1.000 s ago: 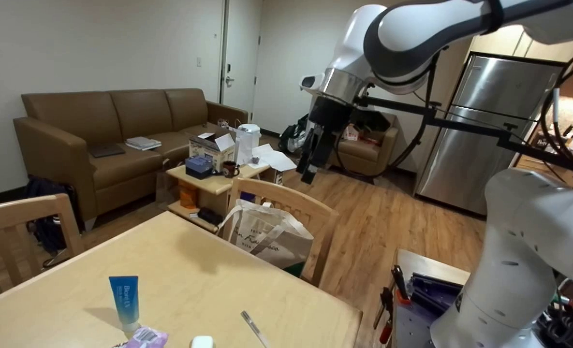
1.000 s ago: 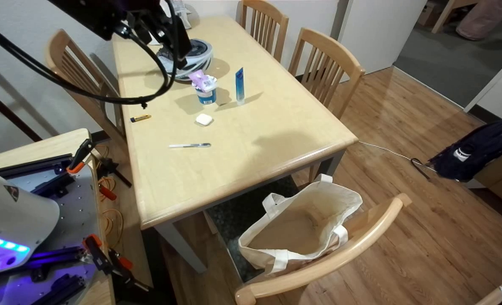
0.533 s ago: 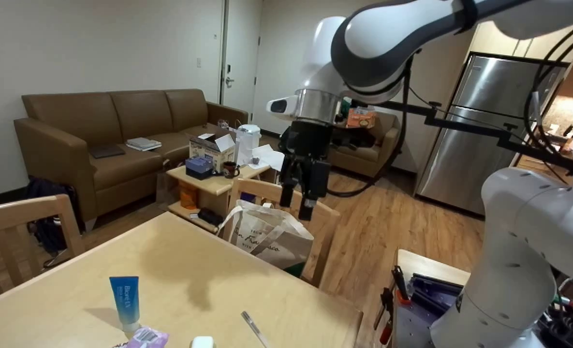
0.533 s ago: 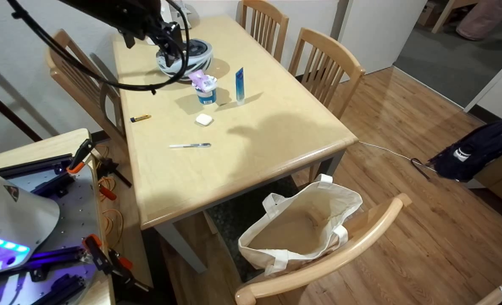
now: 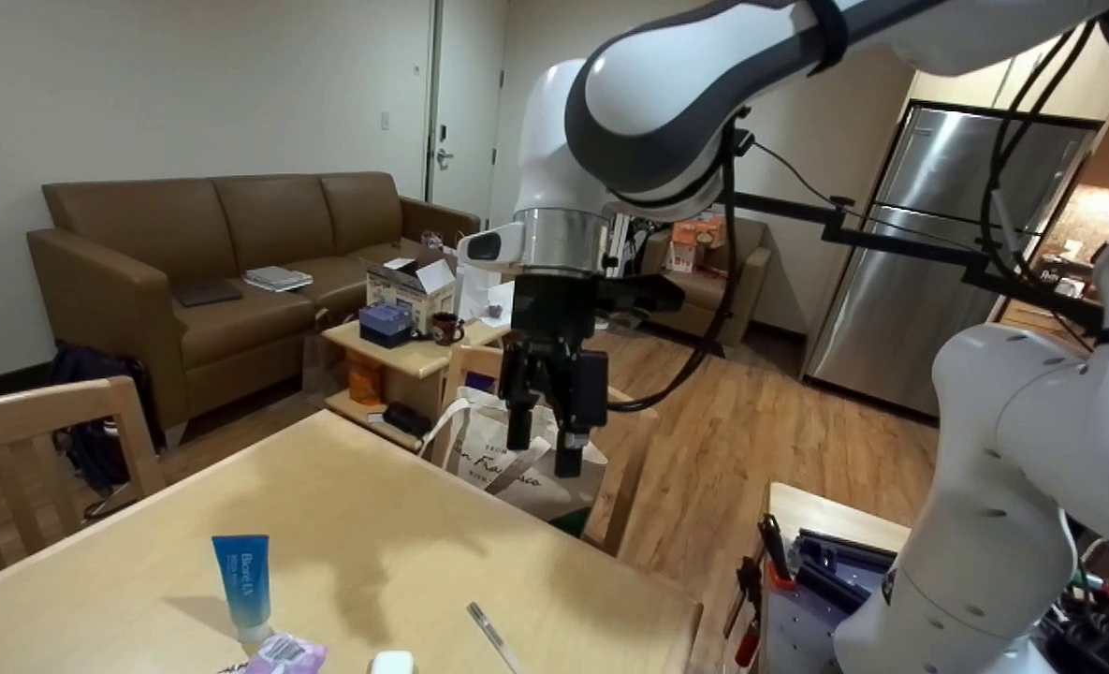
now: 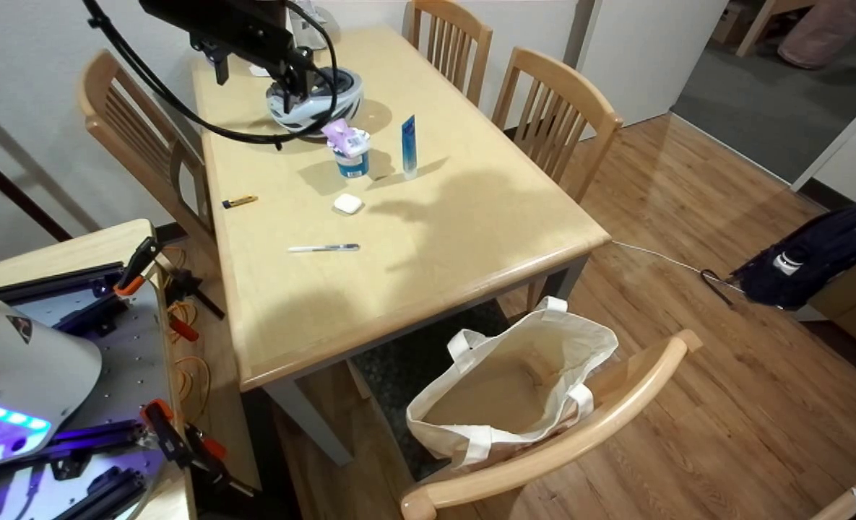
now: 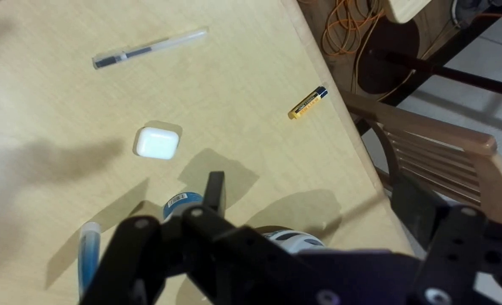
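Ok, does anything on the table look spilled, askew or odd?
One thing: a crumpled purple wrapper bunched at the mouth of the blue tub. It looks like litter sitting where a lid would go; whether it lies on top or is stuffed inside, I can't tell. I see no spill.

We read “Biore UV” on the tube (image 5: 245, 585), lower left, and “FROM San Fra…sco WITH” on the bag (image 5: 498, 466), lower centre.
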